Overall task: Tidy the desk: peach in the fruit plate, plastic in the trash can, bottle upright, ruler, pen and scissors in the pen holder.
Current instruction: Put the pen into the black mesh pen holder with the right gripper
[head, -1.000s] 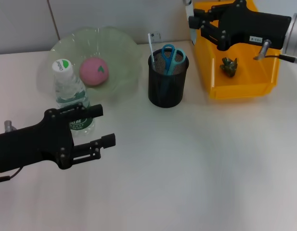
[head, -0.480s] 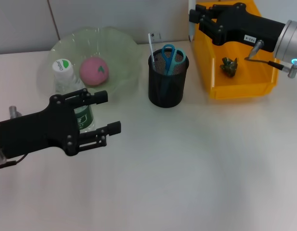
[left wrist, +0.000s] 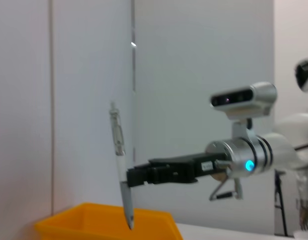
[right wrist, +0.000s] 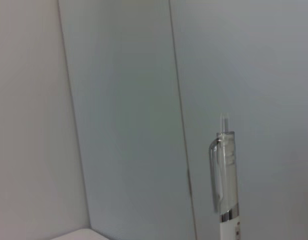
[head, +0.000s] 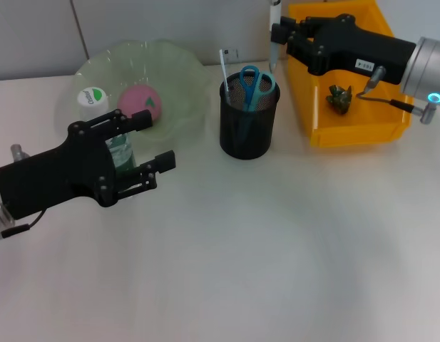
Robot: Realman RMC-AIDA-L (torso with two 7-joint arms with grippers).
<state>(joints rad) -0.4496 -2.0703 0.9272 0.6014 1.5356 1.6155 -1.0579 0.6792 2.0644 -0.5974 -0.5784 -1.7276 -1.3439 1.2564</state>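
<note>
My right gripper [head: 278,32] is shut on a clear-and-white pen [head: 274,21], held upright to the left of the yellow bin [head: 355,132], just beyond the black mesh pen holder [head: 247,128]. The pen also shows in the left wrist view [left wrist: 119,165] and the right wrist view [right wrist: 224,185]. The holder contains blue-handled scissors [head: 253,80] and a white ruler [head: 223,68]. A pink peach [head: 139,104] lies in the green plate [head: 184,64]. The bottle [head: 91,97] stands upright, partly hidden behind my open left gripper [head: 155,140]. Crumpled plastic [head: 339,97] lies in the bin.
The plate, holder and bin stand in a row along the table's back, near the wall. The white tabletop [head: 277,242] stretches in front of them.
My right gripper has moved left with the pen, towards the pen holder. My left arm has shifted up and now covers more of the bottle.
</note>
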